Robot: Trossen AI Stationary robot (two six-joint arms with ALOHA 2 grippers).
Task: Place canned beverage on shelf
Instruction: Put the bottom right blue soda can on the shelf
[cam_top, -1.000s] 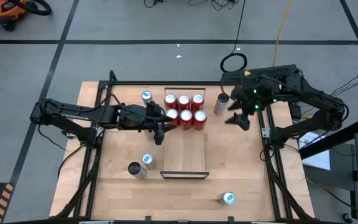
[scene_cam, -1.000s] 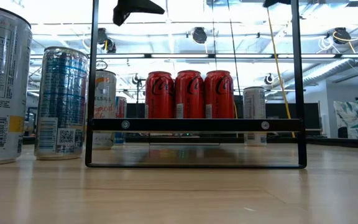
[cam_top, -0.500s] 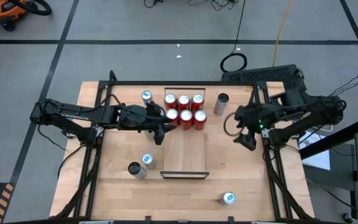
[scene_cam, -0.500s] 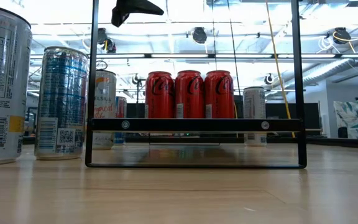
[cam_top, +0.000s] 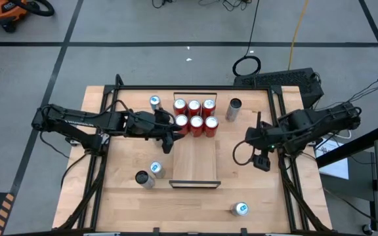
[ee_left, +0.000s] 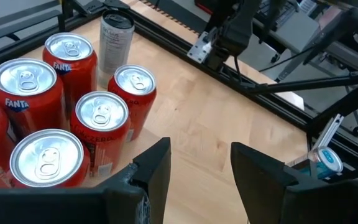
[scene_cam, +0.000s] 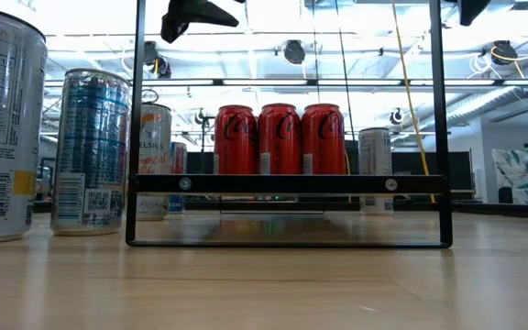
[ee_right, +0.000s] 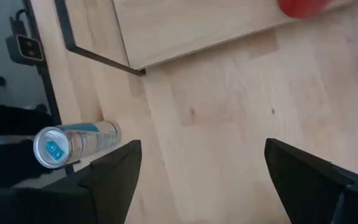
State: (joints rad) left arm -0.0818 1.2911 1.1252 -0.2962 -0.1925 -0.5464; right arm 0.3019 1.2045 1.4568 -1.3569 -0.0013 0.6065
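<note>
The shelf [cam_top: 195, 157] lies along the middle of the bench [cam_top: 254, 190], one short end at the far edge, and carries six red soda cans [cam_top: 194, 115] in two rows of three at that far end. The left tool [cam_top: 170, 139] hangs over the shelf's left edge just beside the red cans, fingers [ee_left: 153, 171] spread apart and holding nothing. The right tool [cam_top: 260, 157] hovers above bare bench near the right edge, fingers wide and empty. A slim silver can [cam_top: 233, 109] stands near the far edge, right of the shelf. Another blue-topped can [cam_top: 241, 209] stands by the near right corner, and four more cans [cam_top: 151, 172] stand left of the shelf.
</note>
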